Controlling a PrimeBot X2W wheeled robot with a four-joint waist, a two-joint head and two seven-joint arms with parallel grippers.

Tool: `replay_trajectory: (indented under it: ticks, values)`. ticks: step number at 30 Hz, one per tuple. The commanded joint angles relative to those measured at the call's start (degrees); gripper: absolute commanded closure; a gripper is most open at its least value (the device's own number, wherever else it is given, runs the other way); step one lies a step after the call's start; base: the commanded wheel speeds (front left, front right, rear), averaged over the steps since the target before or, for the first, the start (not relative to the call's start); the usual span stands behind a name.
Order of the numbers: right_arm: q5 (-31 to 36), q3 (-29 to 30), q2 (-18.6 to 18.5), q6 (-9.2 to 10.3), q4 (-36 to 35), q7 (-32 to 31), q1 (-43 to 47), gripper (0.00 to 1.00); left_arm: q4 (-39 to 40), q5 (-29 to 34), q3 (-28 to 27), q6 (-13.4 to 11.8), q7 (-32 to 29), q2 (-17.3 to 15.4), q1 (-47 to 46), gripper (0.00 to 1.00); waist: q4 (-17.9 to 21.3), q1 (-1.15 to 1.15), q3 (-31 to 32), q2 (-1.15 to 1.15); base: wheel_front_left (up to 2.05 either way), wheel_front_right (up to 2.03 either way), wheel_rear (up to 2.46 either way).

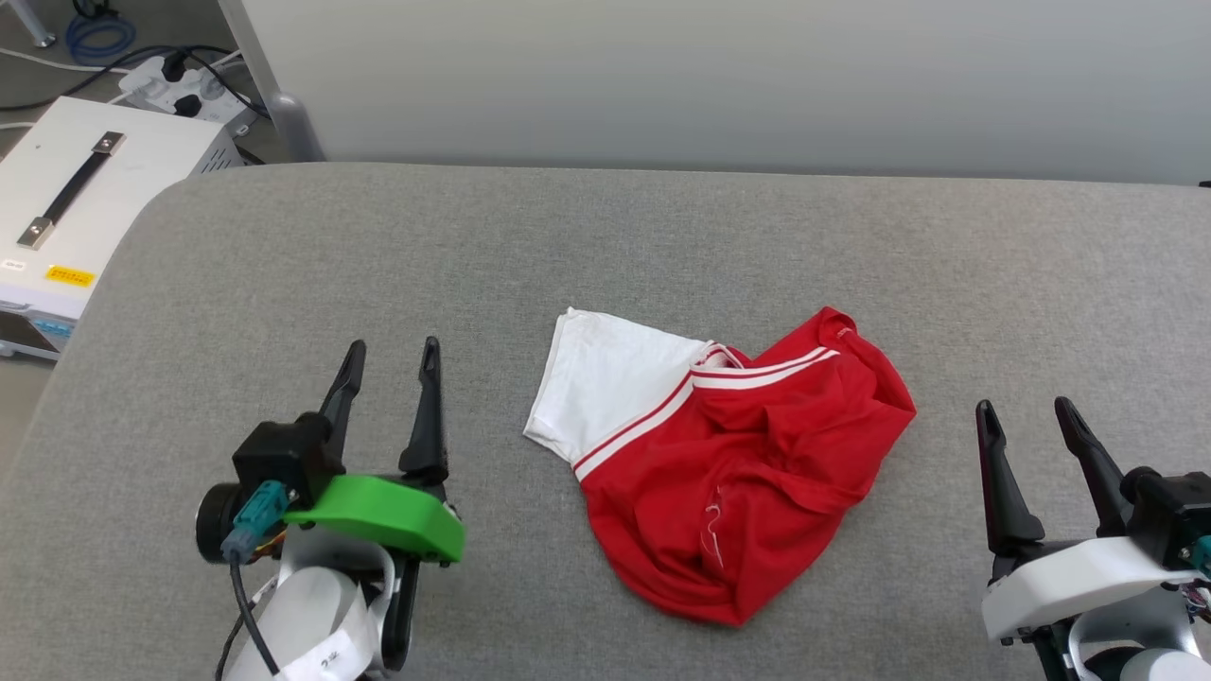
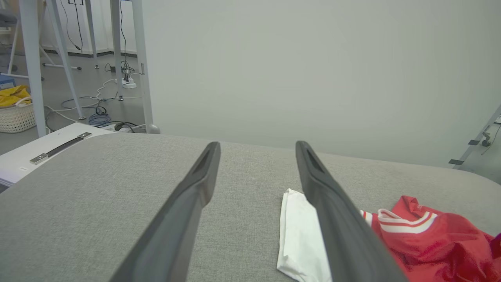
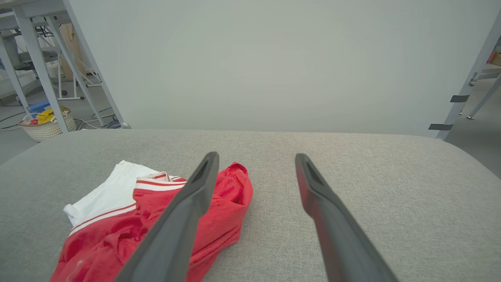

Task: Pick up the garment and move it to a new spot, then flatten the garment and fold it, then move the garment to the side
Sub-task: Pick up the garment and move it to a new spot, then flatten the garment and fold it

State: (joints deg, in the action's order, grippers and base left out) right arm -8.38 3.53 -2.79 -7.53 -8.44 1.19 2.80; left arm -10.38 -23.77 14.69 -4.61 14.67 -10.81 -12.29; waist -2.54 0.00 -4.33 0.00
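The garment (image 1: pixel 728 454) lies crumpled in a heap on the grey table (image 1: pixel 605 246), red body bunched up, one white sleeve spread flat to the left, striped trim showing; its lettering is hidden. My left gripper (image 1: pixel 391 357) hovers open to the left of it, apart from the cloth. In the left wrist view the white sleeve of the garment (image 2: pixel 299 239) lies just right of the left gripper (image 2: pixel 257 147). My right gripper (image 1: pixel 1026 410) stands open to the right of the heap, holding nothing. The right wrist view has the garment (image 3: pixel 129 219) left of the right gripper (image 3: pixel 256 157).
A white box with a black handle (image 1: pixel 85 199) stands off the table's far left corner, with a power strip and cables (image 1: pixel 180 80) behind it. A pale wall panel (image 1: pixel 719 76) rises behind the table. A basket (image 3: pixel 47 123) sits on the floor.
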Motion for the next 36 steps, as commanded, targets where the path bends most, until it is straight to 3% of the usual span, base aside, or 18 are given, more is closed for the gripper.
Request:
replay_trajectory:
  ticks: [1, 10, 20, 27, 36]
  values:
    - [0.26, 0.05, -0.09, 0.04, -0.24, -0.32, 1.04, 0.0, 0.4, 0.73, -0.92, -0.02, 0.32, -0.56, 1.89, 0.0, -0.39, 0.0, 0.82, 0.0, 0.0, 0.0, 0.0]
    - [0.14, -0.21, -0.09, 0.04, -0.32, -1.45, 3.25, 0.0, 1.19, 2.83, -1.62, 0.91, 0.32, -2.39, 7.17, 0.0, 0.25, 0.0, 2.23, 0.0, 0.0, 0.0, 0.0]
    - [0.18, -0.22, -0.35, 0.04, 0.13, -2.51, 3.14, 0.0, 1.09, 2.54, -0.97, 1.14, 0.32, -2.31, 7.37, 0.0, 0.53, 0.0, 1.85, 0.0, 0.0, 0.0, 0.0]
    - [-6.64, -6.17, -6.71, 0.04, 3.0, -11.35, -4.89, 0.0, 1.62, 2.88, -0.41, 1.33, 0.31, -1.87, 4.32, 0.0, -1.07, 0.0, -1.98, 0.0, 0.0, 0.0, 0.0]
    - [-15.47, -20.78, -19.11, 0.04, 5.81, -30.74, -20.95, 0.0, 1.71, 4.07, -0.11, 2.76, 0.32, 1.56, 0.28, 0.0, -6.74, 0.0, -6.89, 0.0, 0.0, 0.0, 0.0]
